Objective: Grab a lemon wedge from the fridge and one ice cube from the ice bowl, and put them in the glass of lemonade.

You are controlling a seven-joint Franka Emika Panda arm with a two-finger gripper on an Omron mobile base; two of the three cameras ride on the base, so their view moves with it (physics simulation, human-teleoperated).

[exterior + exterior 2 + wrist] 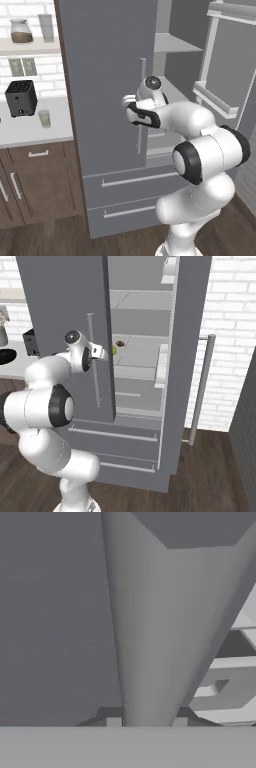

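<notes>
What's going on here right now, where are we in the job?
The arm is at the fridge, whose right door stands open. The gripper has its fingertips on either side of a grey vertical bar, apparently the left door's handle; a firm grip can't be confirmed. The lemon wedge is still on a shelf inside, and the glass of lemonade waits on the counter.

The arm rises from the base, bends at a raised elbow and reaches forward at mid height, its wrist level. The gripper [111,352] points ahead at the closed left fridge door; in the hand view its two fingertips [114,721] stand apart with a grey upright between them.
</notes>
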